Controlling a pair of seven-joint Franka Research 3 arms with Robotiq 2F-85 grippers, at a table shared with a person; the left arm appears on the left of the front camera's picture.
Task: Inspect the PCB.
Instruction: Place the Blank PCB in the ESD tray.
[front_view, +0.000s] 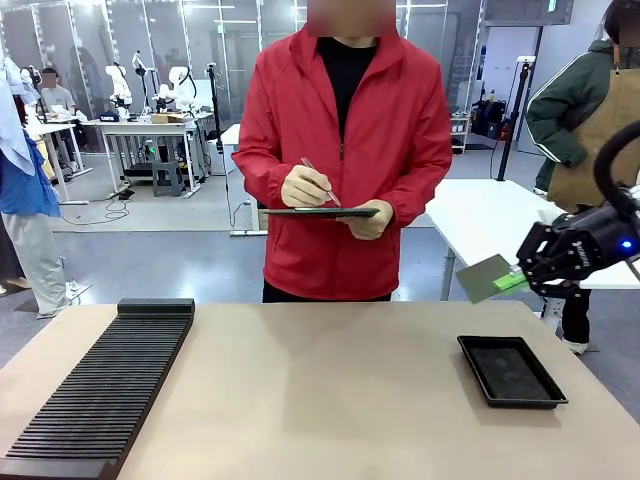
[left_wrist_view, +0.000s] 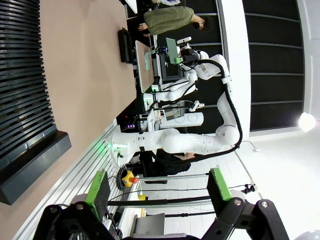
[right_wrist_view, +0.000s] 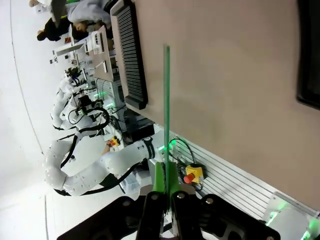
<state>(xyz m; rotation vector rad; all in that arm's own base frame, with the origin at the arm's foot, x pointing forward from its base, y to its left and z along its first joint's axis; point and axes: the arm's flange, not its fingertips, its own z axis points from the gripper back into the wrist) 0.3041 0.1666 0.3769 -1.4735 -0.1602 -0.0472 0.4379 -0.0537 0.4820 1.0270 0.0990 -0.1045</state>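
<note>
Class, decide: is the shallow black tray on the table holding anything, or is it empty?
Empty. The front view shows the black tray with a bare floor; the PCB is raised above the table in the right gripper.

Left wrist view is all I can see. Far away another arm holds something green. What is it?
Observer: A PCB, pinched at one edge by the right tool, up off the table.
Operator: Is anyone looking at it?
Observer: A person in red stands across the table, writing on a clipboard.
Operator: What's under the board?
Observer: A black tray lies on the table, just below it.
</note>
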